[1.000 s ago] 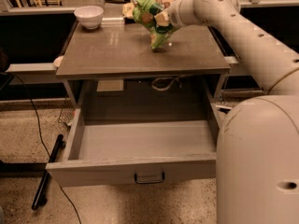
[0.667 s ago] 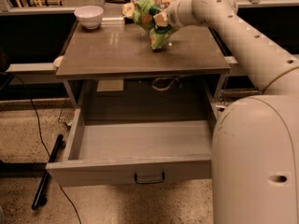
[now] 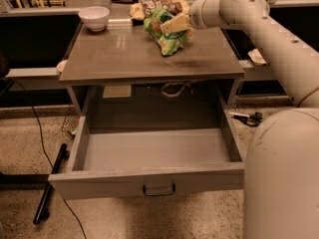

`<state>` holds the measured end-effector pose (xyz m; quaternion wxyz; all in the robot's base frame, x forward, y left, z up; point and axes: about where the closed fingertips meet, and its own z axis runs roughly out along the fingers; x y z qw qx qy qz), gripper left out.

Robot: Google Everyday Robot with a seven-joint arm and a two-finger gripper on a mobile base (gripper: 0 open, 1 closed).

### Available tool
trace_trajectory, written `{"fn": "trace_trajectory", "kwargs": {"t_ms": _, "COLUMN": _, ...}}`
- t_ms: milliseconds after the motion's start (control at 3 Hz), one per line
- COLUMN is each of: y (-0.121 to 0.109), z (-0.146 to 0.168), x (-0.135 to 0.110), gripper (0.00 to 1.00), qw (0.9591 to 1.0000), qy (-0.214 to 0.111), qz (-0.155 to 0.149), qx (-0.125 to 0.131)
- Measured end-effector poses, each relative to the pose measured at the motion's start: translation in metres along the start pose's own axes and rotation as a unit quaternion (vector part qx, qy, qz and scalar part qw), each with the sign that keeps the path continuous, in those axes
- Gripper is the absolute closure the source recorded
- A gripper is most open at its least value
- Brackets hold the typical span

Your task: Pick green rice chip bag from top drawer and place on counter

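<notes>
The drawer (image 3: 99,184), low in the frame, stands open and empty; upper centre, the gripper (image 3: 172,25) is open by the green chip bag (image 3: 175,42), which rests on the counter (image 3: 114,59); I'd say setting down and letting go are done

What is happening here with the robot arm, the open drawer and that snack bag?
The robot's gripper is open beside the green rice chip bag, which lies on the far middle part of the counter; the bag is already set down. The top drawer stands pulled open with nothing in it. A white bowl sits at the counter's far left corner.
</notes>
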<state>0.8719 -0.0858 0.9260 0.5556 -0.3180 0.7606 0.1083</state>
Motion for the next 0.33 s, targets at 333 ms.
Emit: {"fn": "trace_trajectory", "kwargs": {"t_ms": 333, "y": -0.0004, "z": -0.0427, "x": -0.0037, "gripper": 0.0, "qw": 0.9997, "qy": -0.024, "qz": 0.0, "qx": -0.001}}
